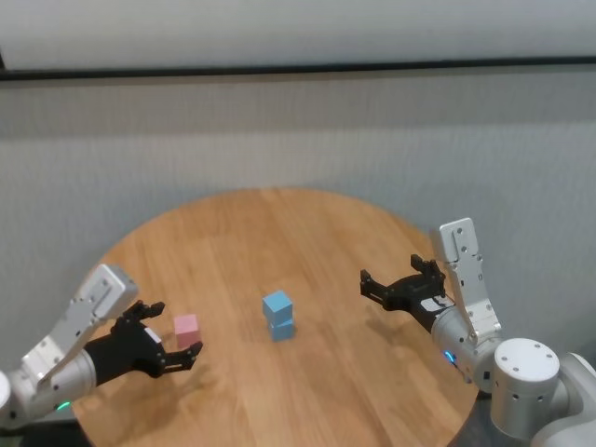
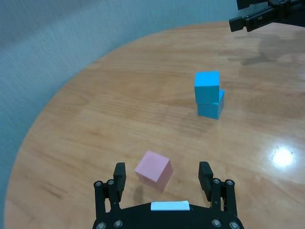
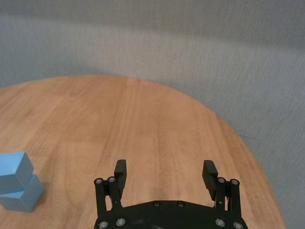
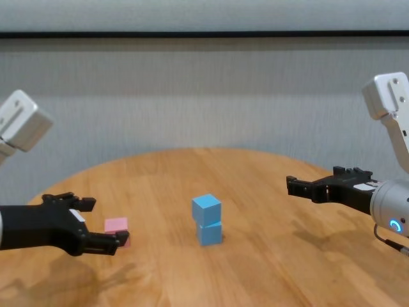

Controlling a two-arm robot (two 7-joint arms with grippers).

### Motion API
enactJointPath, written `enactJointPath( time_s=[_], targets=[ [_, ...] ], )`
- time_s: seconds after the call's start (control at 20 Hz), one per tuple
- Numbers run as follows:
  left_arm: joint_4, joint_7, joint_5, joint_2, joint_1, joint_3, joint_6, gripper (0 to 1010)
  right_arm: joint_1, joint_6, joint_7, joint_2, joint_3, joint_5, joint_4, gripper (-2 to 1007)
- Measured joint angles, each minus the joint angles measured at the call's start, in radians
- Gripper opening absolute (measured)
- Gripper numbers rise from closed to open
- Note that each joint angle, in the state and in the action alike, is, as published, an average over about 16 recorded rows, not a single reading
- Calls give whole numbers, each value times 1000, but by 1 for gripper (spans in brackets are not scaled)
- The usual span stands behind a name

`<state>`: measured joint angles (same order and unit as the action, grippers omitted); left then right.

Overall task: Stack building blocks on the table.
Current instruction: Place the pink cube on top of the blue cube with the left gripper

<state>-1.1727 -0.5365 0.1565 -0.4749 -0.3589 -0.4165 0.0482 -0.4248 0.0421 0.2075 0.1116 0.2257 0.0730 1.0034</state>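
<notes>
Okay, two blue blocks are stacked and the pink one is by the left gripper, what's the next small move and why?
Probably ease the open left gripper forward and close on the pink block. The block lies on the table, just ahead, between the fingers, ungripped, and the blue stack lacks it. The right gripper hovers open, aside.

Semi-glossy wooden plank table (image 2: 119, 95), matte 2 light blue blocks (image 2: 208, 94), matte pink block (image 2: 153, 169), black matte pincer (image 2: 162, 179)

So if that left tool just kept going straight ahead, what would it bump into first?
Most likely the pink block, which sits just ahead between the open fingers of the left tool. The stacked blue blocks lie farther on and off to one side.
</notes>
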Motion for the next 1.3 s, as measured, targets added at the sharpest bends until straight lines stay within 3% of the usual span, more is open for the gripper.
enactJointPath(
  time_s=[0.8,1.3],
  targets=[
    [127,32,-68,61,-70,-22,16,1003,0,-1,-1,-1,0,1,1,1005],
    [190,13,-74,85,-106,-16,21,1003,0,-1,-1,-2,0,1,1,1005]
  ],
)
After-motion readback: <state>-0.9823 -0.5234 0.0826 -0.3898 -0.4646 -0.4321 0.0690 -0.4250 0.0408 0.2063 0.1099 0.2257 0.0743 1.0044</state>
